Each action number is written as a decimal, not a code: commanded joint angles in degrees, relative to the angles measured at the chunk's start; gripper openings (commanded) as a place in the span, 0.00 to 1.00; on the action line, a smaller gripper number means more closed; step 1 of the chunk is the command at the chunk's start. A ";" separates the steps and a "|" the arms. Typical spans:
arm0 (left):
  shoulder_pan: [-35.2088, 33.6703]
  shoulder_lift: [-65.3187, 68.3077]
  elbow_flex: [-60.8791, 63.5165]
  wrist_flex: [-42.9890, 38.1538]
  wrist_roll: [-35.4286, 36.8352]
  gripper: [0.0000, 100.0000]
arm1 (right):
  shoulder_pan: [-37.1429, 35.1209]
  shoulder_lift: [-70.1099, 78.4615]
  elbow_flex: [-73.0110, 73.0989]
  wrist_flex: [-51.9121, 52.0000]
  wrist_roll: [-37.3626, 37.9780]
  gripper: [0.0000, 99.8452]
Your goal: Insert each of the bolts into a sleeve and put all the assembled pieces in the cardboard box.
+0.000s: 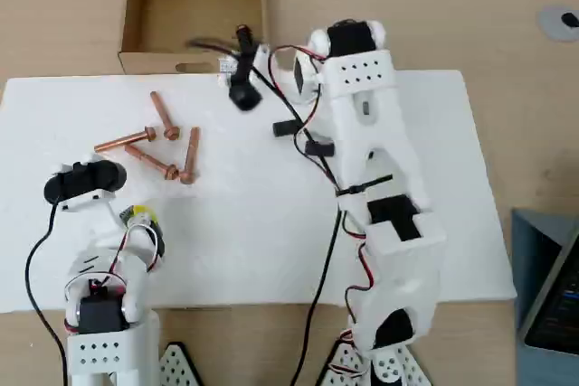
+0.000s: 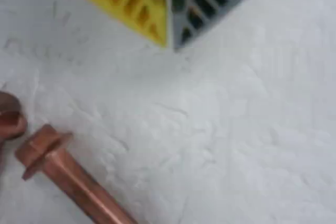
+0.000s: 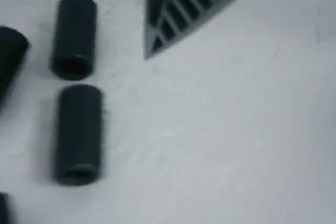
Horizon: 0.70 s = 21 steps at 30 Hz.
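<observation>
Several copper bolts [image 1: 152,162] lie loose on the white mat, left of centre. The head end of one bolt [image 2: 58,166] lies close to my left gripper [image 2: 169,43], whose yellow and grey fingers meet at the tip, shut and empty. That gripper [image 1: 140,216] hovers over the mat near the front left. Black sleeves [image 3: 79,135] lie side by side on the mat by my right gripper [image 3: 147,51]. One ribbed grey finger [image 3: 178,9] shows, with nothing against it. Several sleeves [image 1: 288,128] lie beside the right arm. The cardboard box [image 1: 129,15] stands open at the back.
The white mat [image 1: 244,223] covers most of the table. The right arm [image 1: 380,178] stretches across its right half, with cables trailing along it. A dark device [image 1: 552,296] sits off the mat at the right edge.
</observation>
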State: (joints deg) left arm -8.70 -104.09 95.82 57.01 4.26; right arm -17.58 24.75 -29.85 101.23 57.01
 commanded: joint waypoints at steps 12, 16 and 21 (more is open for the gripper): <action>-0.53 -0.31 -0.44 -0.53 0.44 0.00 | -4.62 -4.09 8.22 -11.78 9.05 0.23; -0.53 -0.31 -0.44 -0.53 0.44 0.00 | -5.67 -4.00 12.00 -16.79 9.41 0.23; -0.53 -0.31 -0.35 -0.53 0.53 0.00 | -6.02 -3.30 16.75 -23.03 9.41 0.23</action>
State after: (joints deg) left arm -8.70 -104.09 95.82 57.01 4.26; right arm -23.12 24.75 -14.29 81.54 65.80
